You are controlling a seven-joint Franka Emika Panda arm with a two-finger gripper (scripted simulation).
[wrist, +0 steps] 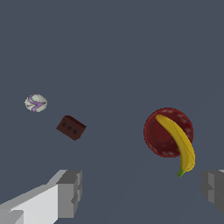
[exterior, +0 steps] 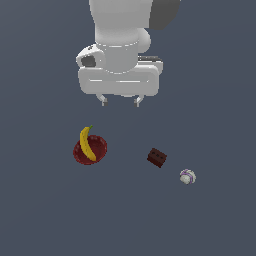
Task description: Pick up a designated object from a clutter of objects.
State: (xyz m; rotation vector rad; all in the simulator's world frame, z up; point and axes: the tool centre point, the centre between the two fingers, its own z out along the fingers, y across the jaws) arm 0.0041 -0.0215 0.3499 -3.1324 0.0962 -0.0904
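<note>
We see the gripper (exterior: 120, 101) high, jaws apart and empty; the ball (exterior: 188, 176) lies ungrasped, all work remaining.

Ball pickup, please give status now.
Pincer open, empty, high above floor. White-purple ball untouched, lying free. Brown block beside it, not touching.

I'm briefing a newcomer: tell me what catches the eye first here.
The large white gripper hangs open above everything, holding nothing. Next, the yellow banana lying across the dark red bowl on the exterior view's left. Toward that view's right sit the brown block and small white-purple ball.
</note>
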